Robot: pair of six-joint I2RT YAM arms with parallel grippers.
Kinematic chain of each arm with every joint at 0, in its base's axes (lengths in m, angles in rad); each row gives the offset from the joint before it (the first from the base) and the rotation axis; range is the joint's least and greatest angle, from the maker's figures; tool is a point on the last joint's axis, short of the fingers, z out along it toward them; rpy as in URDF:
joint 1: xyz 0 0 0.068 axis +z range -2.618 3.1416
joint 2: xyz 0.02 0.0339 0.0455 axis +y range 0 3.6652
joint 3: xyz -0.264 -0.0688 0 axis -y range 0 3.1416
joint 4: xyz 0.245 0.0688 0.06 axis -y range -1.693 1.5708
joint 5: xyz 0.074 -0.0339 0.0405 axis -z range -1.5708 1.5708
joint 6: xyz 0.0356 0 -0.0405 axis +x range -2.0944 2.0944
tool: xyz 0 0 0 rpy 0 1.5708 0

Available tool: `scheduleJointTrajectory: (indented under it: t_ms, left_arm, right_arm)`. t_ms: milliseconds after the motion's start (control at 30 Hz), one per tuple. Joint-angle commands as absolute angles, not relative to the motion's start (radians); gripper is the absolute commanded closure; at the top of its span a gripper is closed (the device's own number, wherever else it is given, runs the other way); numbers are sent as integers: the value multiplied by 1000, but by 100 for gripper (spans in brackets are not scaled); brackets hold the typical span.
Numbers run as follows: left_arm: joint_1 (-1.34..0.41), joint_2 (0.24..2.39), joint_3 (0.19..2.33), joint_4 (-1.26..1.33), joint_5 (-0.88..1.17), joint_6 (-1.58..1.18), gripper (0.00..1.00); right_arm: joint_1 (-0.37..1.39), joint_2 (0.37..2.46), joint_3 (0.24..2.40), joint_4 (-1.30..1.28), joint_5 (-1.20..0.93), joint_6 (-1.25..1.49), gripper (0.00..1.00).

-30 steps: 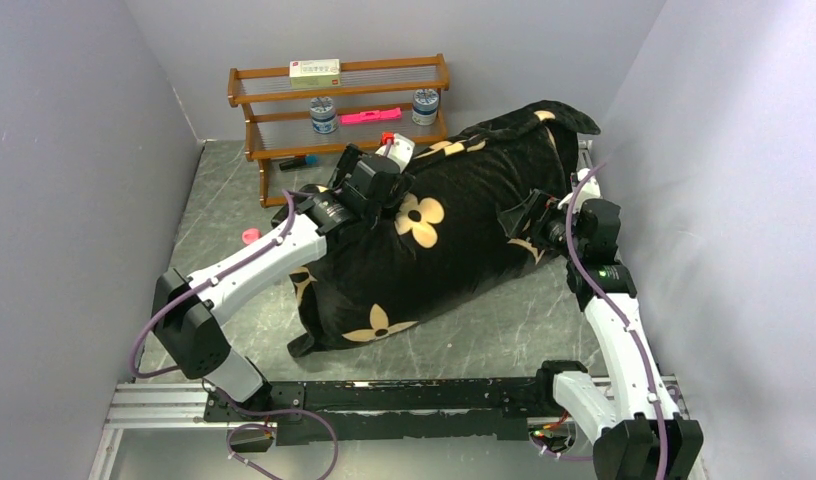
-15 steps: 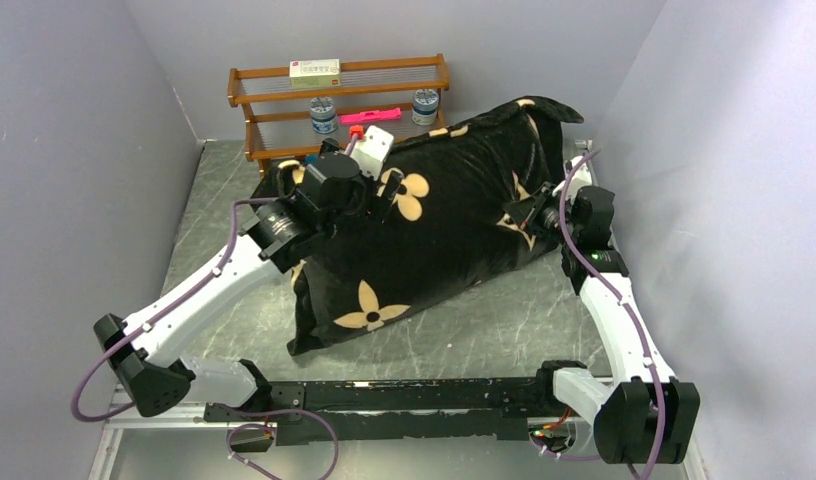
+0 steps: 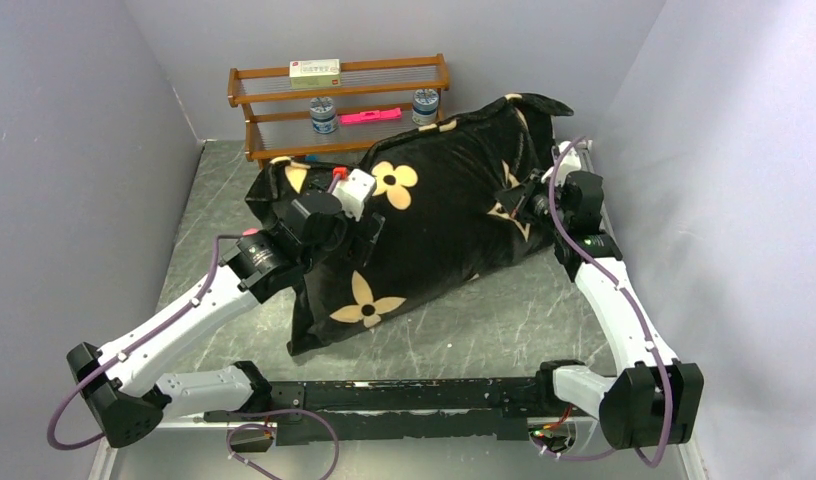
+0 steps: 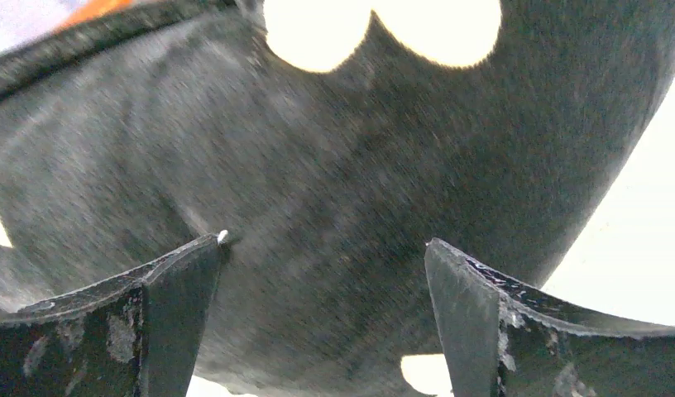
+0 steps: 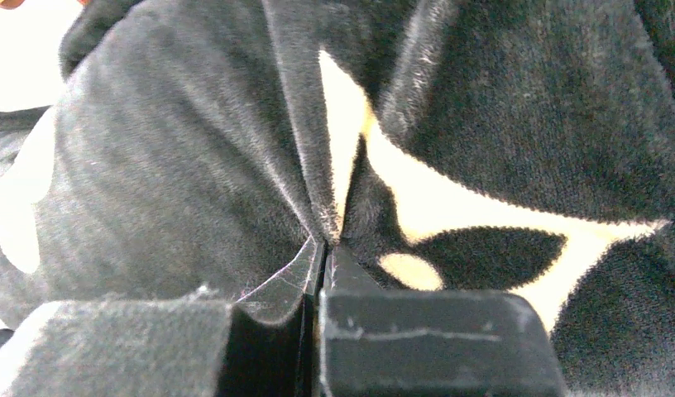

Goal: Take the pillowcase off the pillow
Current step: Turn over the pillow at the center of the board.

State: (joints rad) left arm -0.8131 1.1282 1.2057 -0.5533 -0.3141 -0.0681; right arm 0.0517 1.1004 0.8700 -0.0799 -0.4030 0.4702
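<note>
Two arms are on the big black plush pillowcase (image 3: 444, 210) with the tan four-petal flower and star prints. It lies slantwise across the dark grey marbled tabletop (image 3: 524, 320). One corner is down near the front left, and the other end is bunched up high at the far right, close to the wall. It's fully stuffed and plump, so the pillow is inside, but it's covered and I can't see any of it.

The left end effector (image 3: 369, 232) sits on the left-hand side of the pillowcase, about halfway up its length. From the left wrist camera, the left end effector (image 4: 326, 265) has its two dark fingers (image 4: 181, 277) spread wide. Black plush fills the whole gap between them, with nothing pinched that I can tell.

The right end effector (image 3: 521, 200) is at the right edge of the pillowcase, up near the raised end. In the right wrist view, the right end effector (image 5: 322, 256) has its fingers pressed tight together on a thin ridge of the black fabric. The fold rises straight out of the tips, right next to a tan star print.

At the back there's a brown wooden two-tier rack (image 3: 339, 78) against the wall. A flat white box (image 3: 314, 68) sits on its top rail. Two small jars (image 3: 324, 113) and a bright pink flat thing (image 3: 369, 116) are on the lower tier. The pillowcase's far left corner ends just in front of that rack.
</note>
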Motion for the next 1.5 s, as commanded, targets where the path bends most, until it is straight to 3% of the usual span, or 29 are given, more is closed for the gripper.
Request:
scheduleJointTrajectory:
  t_ms: [0,367,667,733,800,1000,1033,1467]
  left_arm:
    - [-815,1081,1178,-609,-326,-181,3]
    - [-815,1038,1052,-564,-301,-381,3]
    - [-815,1149,983,-412,-159,-449,3]
    - [-814,1186,966,-362,-154,-455,10]
    - [-815,1230,969,-347,-160,-459,23]
    - [-814,1244,1014,-341,-114,-398,89]
    - [-815,1229,1025,-347,-118,-387,94]
    - [-814,1142,1310,-589,-60,-231,95]
  right_arm:
    - [139,1106,1001,-158,-340,403,100]
    - [203,1134,995,-145,-313,403,100]
    - [228,1147,987,-133,-303,404,100]
    - [233,1147,981,-128,-304,405,100]
    - [236,1146,977,-127,-301,402,100]
    - [236,1126,993,-166,-269,378,100]
    - [236,1118,999,-174,-260,373,100]
    - [236,980,1184,-377,-120,259,100]
